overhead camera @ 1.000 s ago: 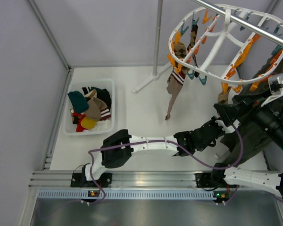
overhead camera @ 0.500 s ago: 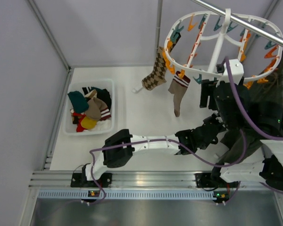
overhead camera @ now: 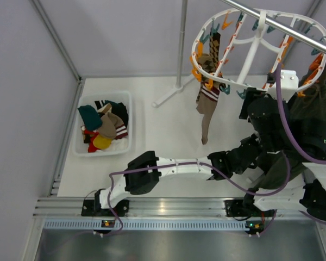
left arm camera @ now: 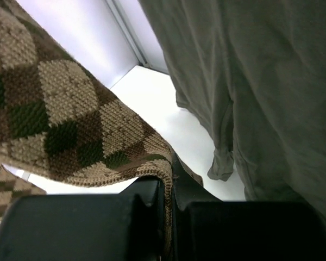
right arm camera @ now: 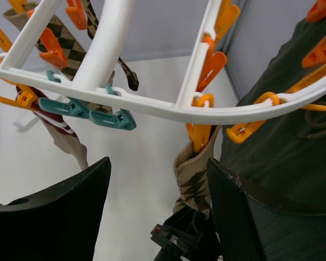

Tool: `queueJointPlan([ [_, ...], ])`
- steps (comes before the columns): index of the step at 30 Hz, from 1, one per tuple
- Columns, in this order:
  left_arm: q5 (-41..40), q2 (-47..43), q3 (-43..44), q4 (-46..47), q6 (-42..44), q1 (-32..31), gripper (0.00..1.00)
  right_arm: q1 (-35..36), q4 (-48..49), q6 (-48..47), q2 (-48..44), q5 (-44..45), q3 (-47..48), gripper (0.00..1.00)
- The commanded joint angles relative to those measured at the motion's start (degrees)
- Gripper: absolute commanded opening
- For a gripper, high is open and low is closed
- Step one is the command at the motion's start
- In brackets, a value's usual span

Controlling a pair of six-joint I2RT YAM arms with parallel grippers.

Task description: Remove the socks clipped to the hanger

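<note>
One brown-and-tan argyle knitted sock [left arm camera: 60, 125] is pinched by its lower part between the pressed-together black fingers of the left gripper [left arm camera: 171, 198], below the near rim of the large white plastic oval hanger [right arm camera: 152, 106]. Its upper end appears to be gripped by an orange plastic clip [right arm camera: 198, 133] on that rim. Under the hanger's right side, just beside the sock, a large dark green garment [left arm camera: 271, 81] is hung. Just under the same rim the right gripper [right arm camera: 158, 163] is held with its fingers partly open and the sock's upper part seen between them, not gripped. The sock is judged light, soft and stretchy, not fragile. A pull from low down would likely stretch the knit and swing the hanger, so hold is better taken close under the clip. Farther on, at the hanger's left rim, a second argyle sock [overhead camera: 209, 62] and a brown sock with a striped cuff [overhead camera: 206, 117] are clipped. Well left of the hanger, a clear plastic bin [overhead camera: 132, 128] of loose socks is set.
</note>
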Motion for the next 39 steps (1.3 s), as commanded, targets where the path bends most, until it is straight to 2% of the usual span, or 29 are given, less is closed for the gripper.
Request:
queueJointPlan([
  [1,2.0,0.58,4.04,0.43,0.51,-0.48,0.0,-0.89,-9.62,3.37,-0.66,5.83,1.06,0.68],
  [16,5.78,5.5,13.97,-0.54,3.85,-2.76,0.0,-7.04,-6.02,-3.73,-2.68,6.98,-2.45,0.68],
  [26,8.85,5.86,14.68,-0.72,4.73,-3.64,0.0,-9.95,-0.31,-8.84,-3.74,6.72,-5.54,0.68],
  [30,12.62,5.59,13.71,-1.42,4.64,-3.64,0.0,-9.95,2.33,-10.68,-4.17,1.28,-4.74,0.67],
  [36,14.22,4.98,12.83,-1.42,4.55,-3.56,0.0,-10.56,4.88,-14.55,-3.3,8.11,-5.88,0.67],
  [39,15.62,4.45,12.31,-1.33,4.91,-3.64,0.0,-12.4,8.39,-18.33,-3.21,8.83,-8.25,0.66],
])
